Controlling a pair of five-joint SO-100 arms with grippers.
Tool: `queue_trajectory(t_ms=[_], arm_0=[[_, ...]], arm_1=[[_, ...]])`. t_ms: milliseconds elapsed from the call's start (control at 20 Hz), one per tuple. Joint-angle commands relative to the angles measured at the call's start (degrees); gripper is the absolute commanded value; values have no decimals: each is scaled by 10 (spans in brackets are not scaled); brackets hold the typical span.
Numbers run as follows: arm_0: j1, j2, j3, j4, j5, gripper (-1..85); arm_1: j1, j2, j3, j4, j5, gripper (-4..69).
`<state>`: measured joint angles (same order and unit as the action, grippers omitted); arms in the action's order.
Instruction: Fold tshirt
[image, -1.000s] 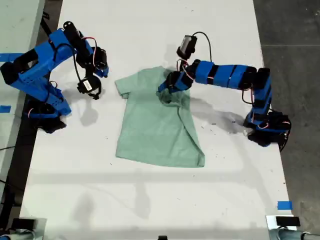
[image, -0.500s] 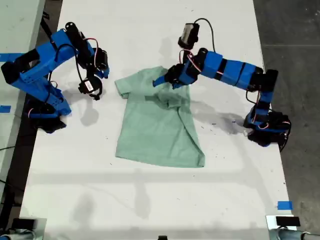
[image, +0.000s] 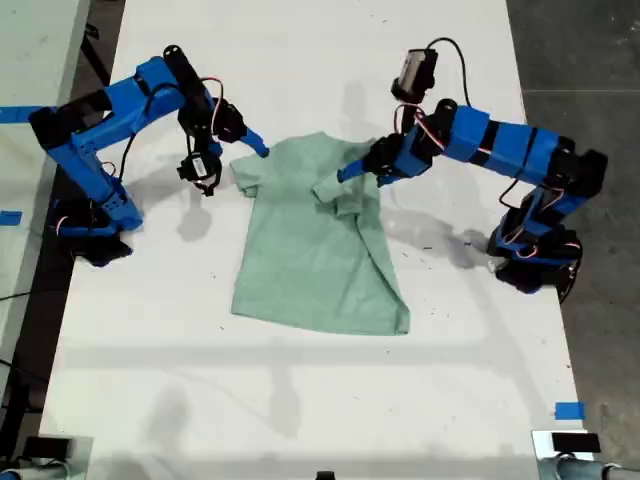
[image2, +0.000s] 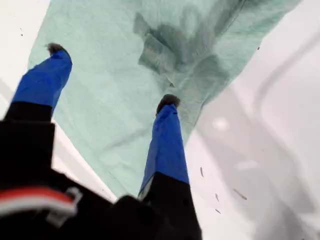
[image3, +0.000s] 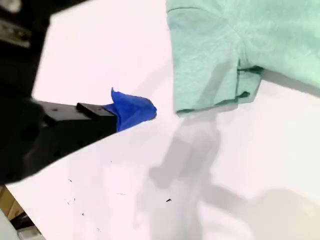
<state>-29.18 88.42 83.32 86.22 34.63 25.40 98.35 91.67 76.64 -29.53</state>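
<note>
White counter (image: 300, 400) fills the exterior view, with grey floor (image: 590, 60) down that view's right edge and a scrap of blue tape (image: 569, 410) at its lower right. Nearer the middle lies the tshirt (image: 315, 250), pale mint green, its hem toward the bottom of the frame, one side folded inward and bunched near the collar. Above it, at the exterior view's right, my first tool (image2: 112, 75) hangs over the rumpled fold with its jaws spread wide and nothing between them. At the exterior view's upper left, my second tool (image: 250, 146) points at the sleeve (image3: 210, 75) edge, just beside it; only one blue fingertip (image3: 132, 111) shows, so I cannot tell how far it is open.
</note>
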Motion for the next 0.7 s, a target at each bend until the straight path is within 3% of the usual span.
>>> queue_trajectory(t_ms=[0,350,450,550,650], arm_0=[[-41,-37,-25,-29,31,347],[-86,-243,-47,-122,68,340],[-69,-272,-58,-136,66,239],[-60,-289,-69,-139,69,1],[-54,-286,-69,-137,65,1]], arm_1=[[-11,51,4,-17,9,316],[-18,122,66,-18,24,310],[-14,138,88,-22,25,307],[-9,148,107,-33,26,302],[-9,150,119,-43,27,299]])
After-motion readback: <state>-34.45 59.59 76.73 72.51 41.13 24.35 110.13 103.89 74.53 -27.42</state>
